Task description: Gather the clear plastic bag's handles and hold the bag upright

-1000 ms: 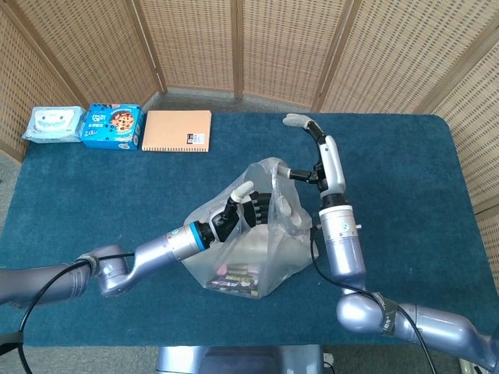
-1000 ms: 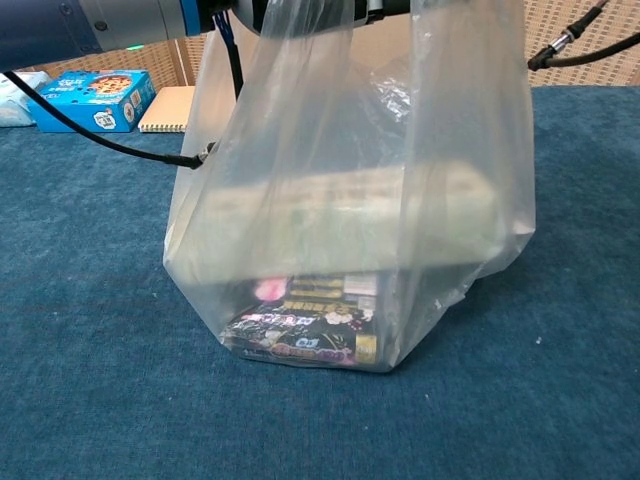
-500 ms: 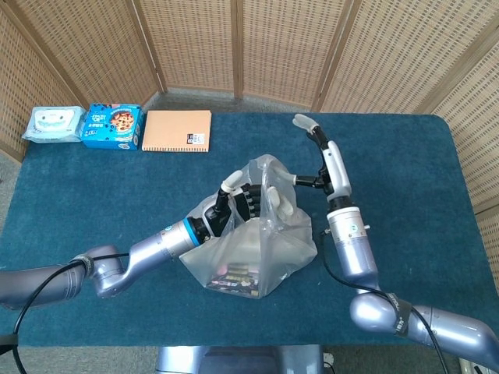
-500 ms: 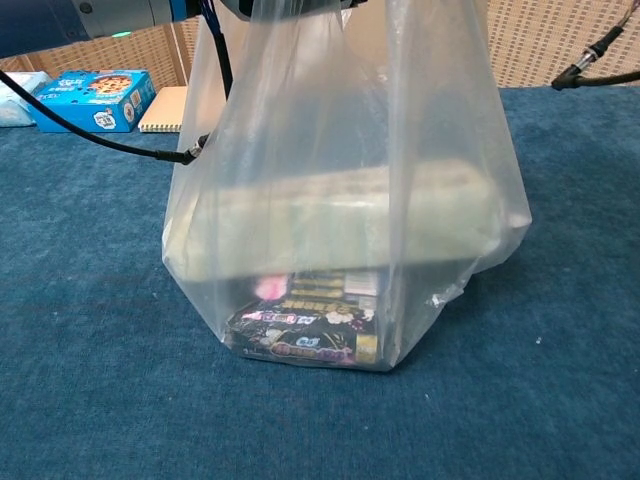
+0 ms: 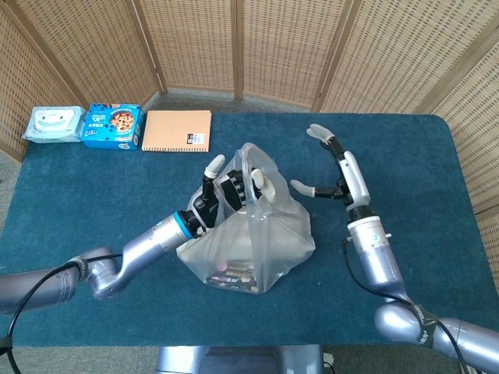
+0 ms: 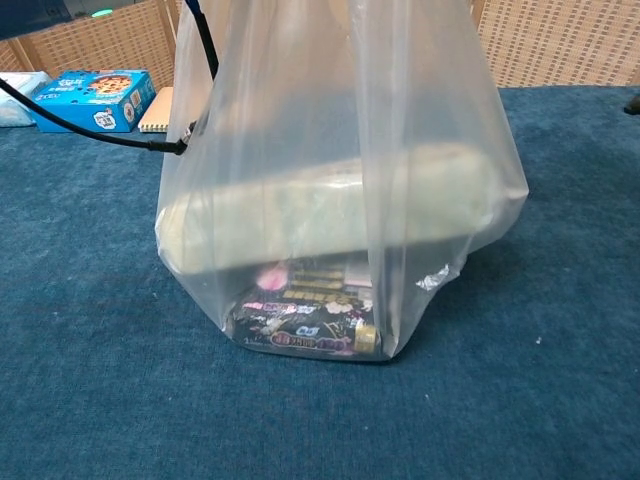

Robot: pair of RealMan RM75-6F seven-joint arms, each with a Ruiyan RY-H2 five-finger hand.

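Note:
The clear plastic bag (image 5: 257,238) stands upright at the table's middle, its handles (image 5: 251,165) bunched together at the top. My left hand (image 5: 230,187) grips those handles from the left and holds the bag up. In the chest view the bag (image 6: 330,190) fills the frame, with a pale pack and a dark packet of sanitary pads inside; the hand itself is above the frame there. My right hand (image 5: 331,167) hovers to the right of the bag, fingers spread, touching nothing.
An orange notebook (image 5: 177,130), a blue biscuit box (image 5: 111,125) and a pack of wipes (image 5: 52,125) lie along the far left edge of the blue table (image 5: 437,195). A black cable (image 6: 90,130) hangs from the left arm beside the bag.
My right hand let go of the bag and drew away to the right. My left hand rose and shifted left with the gathered handles, pulling the bag taller.

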